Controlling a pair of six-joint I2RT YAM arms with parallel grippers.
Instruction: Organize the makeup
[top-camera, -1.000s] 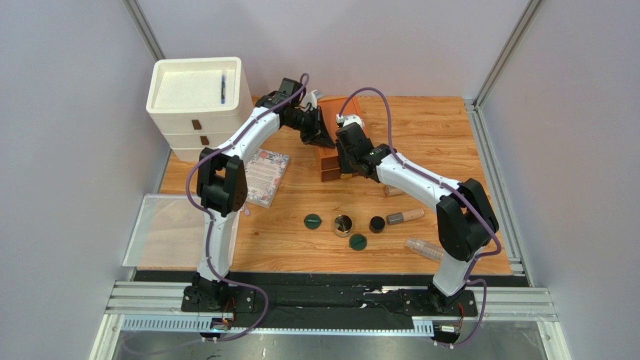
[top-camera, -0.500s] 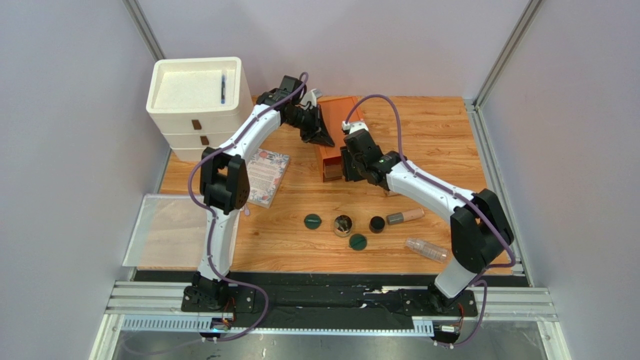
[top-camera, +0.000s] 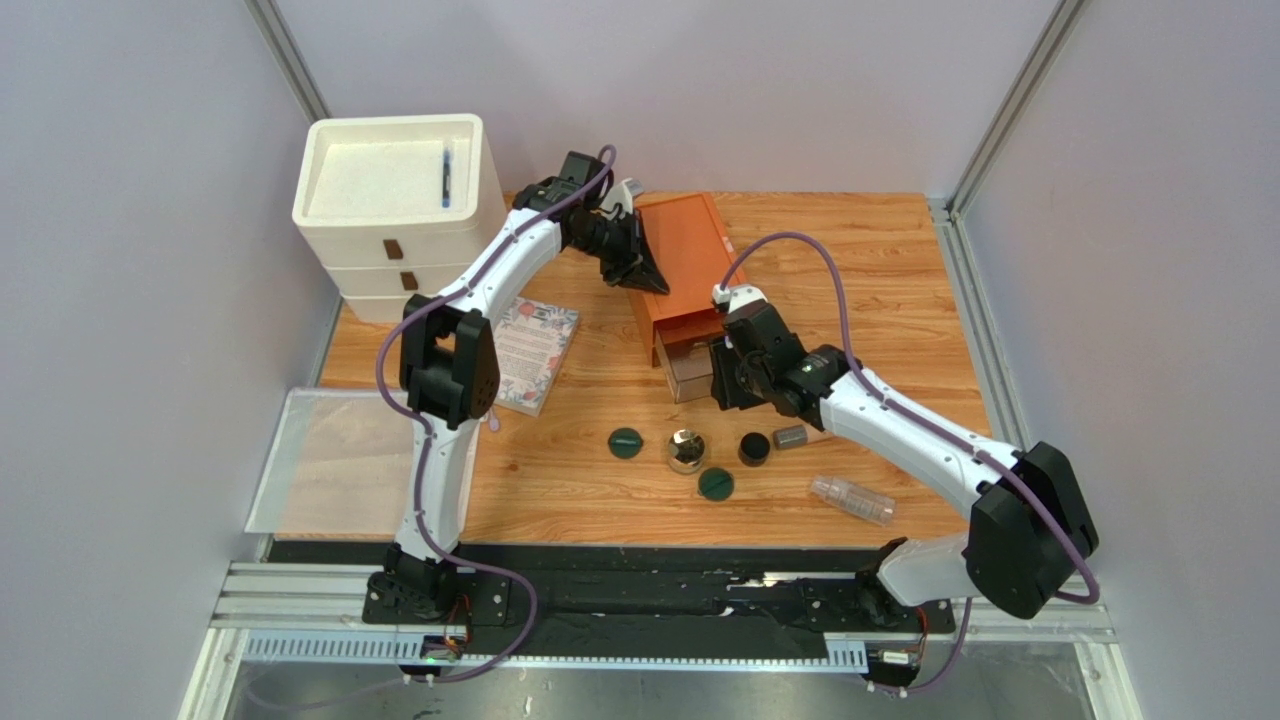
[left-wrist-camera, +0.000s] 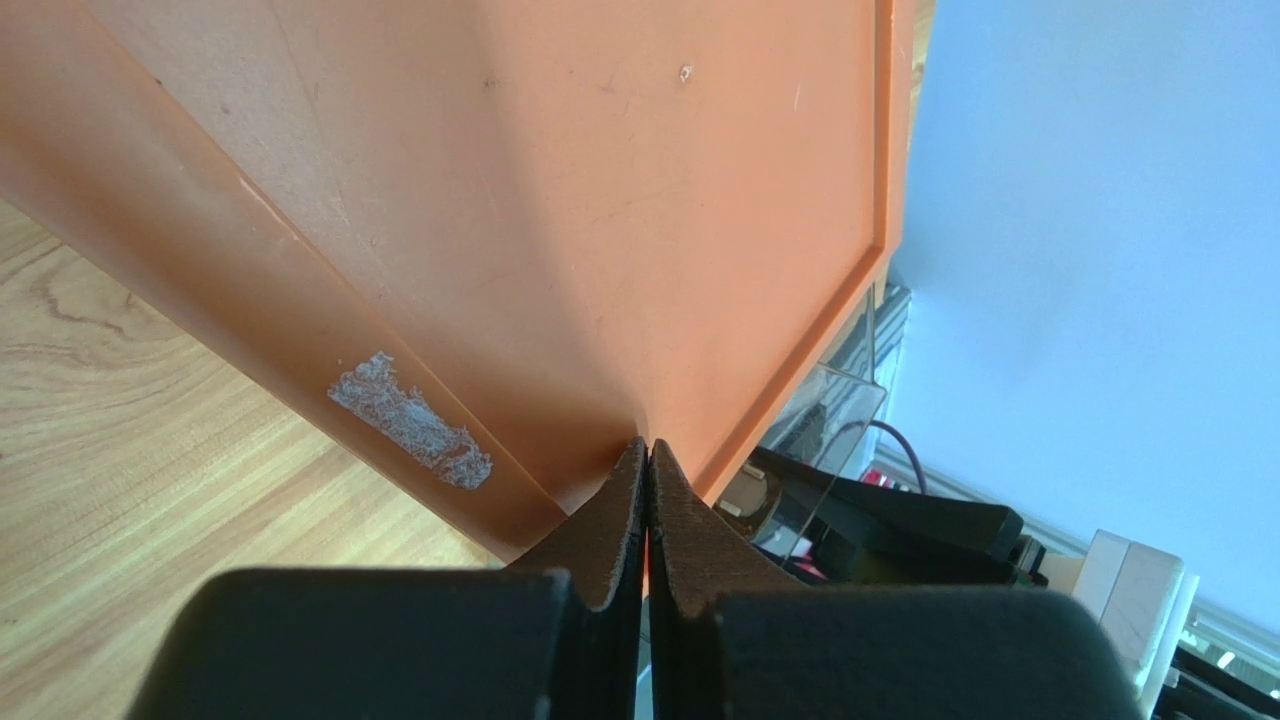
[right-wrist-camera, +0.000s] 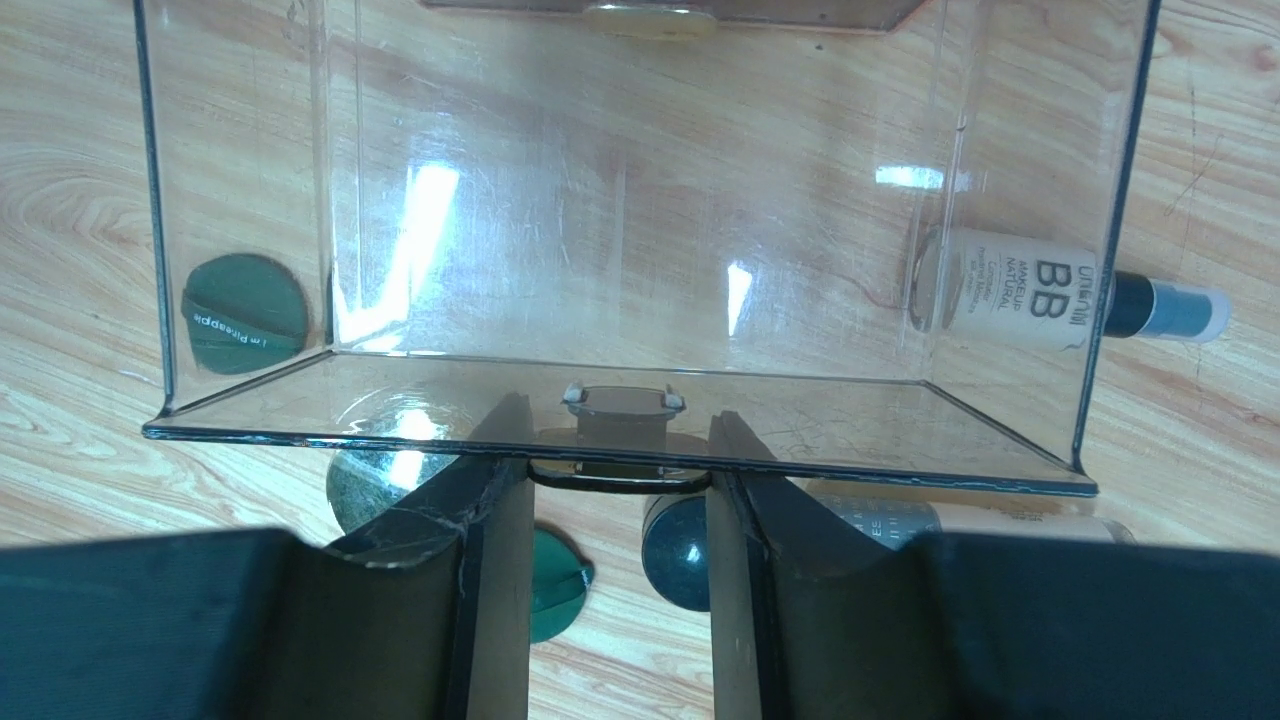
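The left gripper (left-wrist-camera: 648, 458) is shut with nothing between its two fingers, their tips pressed on the top of the orange-brown drawer box (top-camera: 684, 255); in the top view it meets the box at the left side. The right gripper (right-wrist-camera: 619, 480) is partly open around the small handle (right-wrist-camera: 619, 402) at the front of a clear drawer (top-camera: 691, 372), one finger on each side of it. The drawer projects from the near face of the box and has nothing inside. The makeup lies loose on the wooden table (top-camera: 887, 270), nearer the arm bases than the drawer; one dark green compact (top-camera: 625, 443) sits left of the gold-rimmed compact (top-camera: 687, 450); the black jar (top-camera: 753, 447) is just right of that; a second dark green compact (top-camera: 715, 483) lies just in front of the pair. A beige tube (top-camera: 792, 438) shows beside the jar, partly hidden under the right arm; a tube printed BB (right-wrist-camera: 1022, 293) is seen through the drawer's wall; the clear bottle (top-camera: 852, 498) lies on its side further right. A floral notebook (top-camera: 529, 353) rests by the left arm, near a white drawer unit (top-camera: 394, 210).
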